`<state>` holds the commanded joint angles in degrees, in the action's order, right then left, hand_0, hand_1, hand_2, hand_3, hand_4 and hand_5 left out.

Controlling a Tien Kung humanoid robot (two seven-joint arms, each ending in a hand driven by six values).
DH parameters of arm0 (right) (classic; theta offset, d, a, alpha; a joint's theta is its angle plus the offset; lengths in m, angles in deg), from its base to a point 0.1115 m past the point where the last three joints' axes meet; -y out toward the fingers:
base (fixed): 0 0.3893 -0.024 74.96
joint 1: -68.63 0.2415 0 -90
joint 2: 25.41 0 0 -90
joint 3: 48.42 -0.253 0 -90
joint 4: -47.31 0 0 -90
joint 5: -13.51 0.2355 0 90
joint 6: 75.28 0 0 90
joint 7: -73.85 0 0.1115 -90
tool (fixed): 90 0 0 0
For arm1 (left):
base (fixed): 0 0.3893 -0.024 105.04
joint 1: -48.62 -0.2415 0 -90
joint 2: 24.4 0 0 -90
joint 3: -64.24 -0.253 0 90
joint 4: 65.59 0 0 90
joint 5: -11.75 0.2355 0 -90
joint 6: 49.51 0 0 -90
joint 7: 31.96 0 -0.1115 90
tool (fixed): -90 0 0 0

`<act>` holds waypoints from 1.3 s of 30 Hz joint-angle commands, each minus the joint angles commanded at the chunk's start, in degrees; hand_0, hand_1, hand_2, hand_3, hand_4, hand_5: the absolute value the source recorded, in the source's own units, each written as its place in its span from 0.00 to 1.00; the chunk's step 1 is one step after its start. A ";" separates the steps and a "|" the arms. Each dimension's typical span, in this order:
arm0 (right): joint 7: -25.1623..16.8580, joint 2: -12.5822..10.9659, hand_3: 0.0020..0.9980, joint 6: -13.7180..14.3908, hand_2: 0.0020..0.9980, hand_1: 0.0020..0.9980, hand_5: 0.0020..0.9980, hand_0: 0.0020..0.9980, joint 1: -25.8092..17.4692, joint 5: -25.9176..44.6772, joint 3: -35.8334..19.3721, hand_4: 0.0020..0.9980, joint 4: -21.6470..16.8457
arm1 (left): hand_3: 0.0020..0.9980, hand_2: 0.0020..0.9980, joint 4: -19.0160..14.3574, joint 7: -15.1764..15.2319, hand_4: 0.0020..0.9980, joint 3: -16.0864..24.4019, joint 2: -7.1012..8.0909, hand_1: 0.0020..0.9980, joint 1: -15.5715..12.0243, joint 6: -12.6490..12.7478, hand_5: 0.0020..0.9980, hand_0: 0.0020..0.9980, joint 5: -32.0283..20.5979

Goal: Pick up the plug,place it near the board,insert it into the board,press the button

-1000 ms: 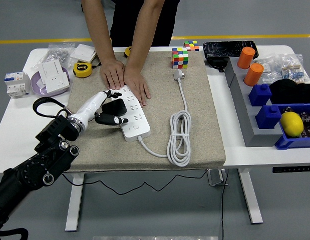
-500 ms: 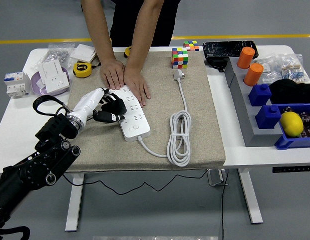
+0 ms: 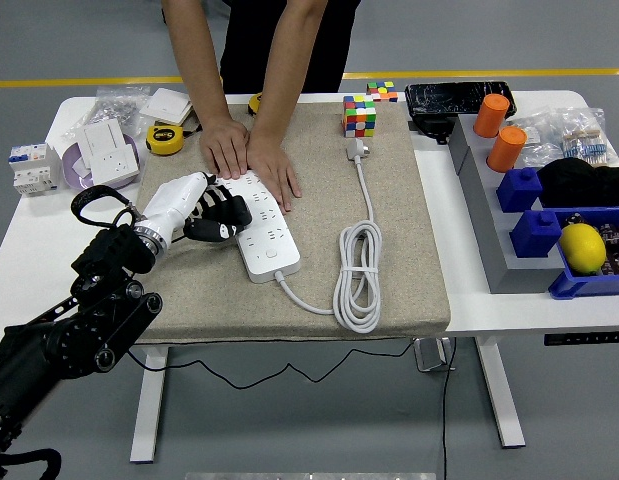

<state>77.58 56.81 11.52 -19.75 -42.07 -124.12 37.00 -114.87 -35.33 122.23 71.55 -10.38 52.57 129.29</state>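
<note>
While your left hand (image 3: pixel 211 212) hovers at the power strip's (image 3: pixel 261 228) left edge, its dark fingers (image 3: pixel 229 213) curl over the sockets; whether they grip anything, you cannot tell. Further right, a person's hands (image 3: pixel 251 155) pin the strip's far end. The white plug (image 3: pixel 357 150) lies untouched beside the Rubik's cube (image 3: pixel 359 116), but your job looks to be at the strip's sockets.

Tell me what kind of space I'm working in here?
Probably a lab or workshop test bench: a height-adjustable white table on grey floor with a yellow line, blue parts bins, and a tape measure beside the power strip.
</note>
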 joint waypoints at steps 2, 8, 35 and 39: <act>0.02 0.00 0.72 0.01 0.72 0.74 0.73 0.84 0.02 -0.04 -0.01 1.00 0.00 | 0.51 0.47 0.00 -0.11 0.72 0.03 0.08 0.37 -0.03 -0.31 0.20 0.32 0.30; 0.04 -0.02 0.72 0.03 0.72 0.74 0.73 0.84 0.01 -0.03 0.04 1.00 0.00 | 0.50 0.46 -0.61 0.04 0.71 0.55 0.20 0.38 -0.28 -1.26 0.20 0.33 -0.78; 0.11 0.11 0.72 0.13 0.72 0.74 0.73 0.84 -0.41 -0.02 0.31 1.00 0.00 | 0.52 0.48 -9.26 4.02 0.71 10.16 0.69 0.45 -4.78 -4.53 0.19 0.36 -11.73; 0.18 0.04 0.72 0.14 0.72 0.74 0.73 0.84 -0.32 -0.01 0.43 1.00 0.00 | 0.77 0.74 -7.18 3.68 1.00 9.07 0.29 0.77 -3.59 -8.38 0.59 0.64 -14.76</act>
<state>77.76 56.85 11.67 -20.07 -42.07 -123.69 37.00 -122.04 -31.64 131.31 71.84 -13.96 44.19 114.53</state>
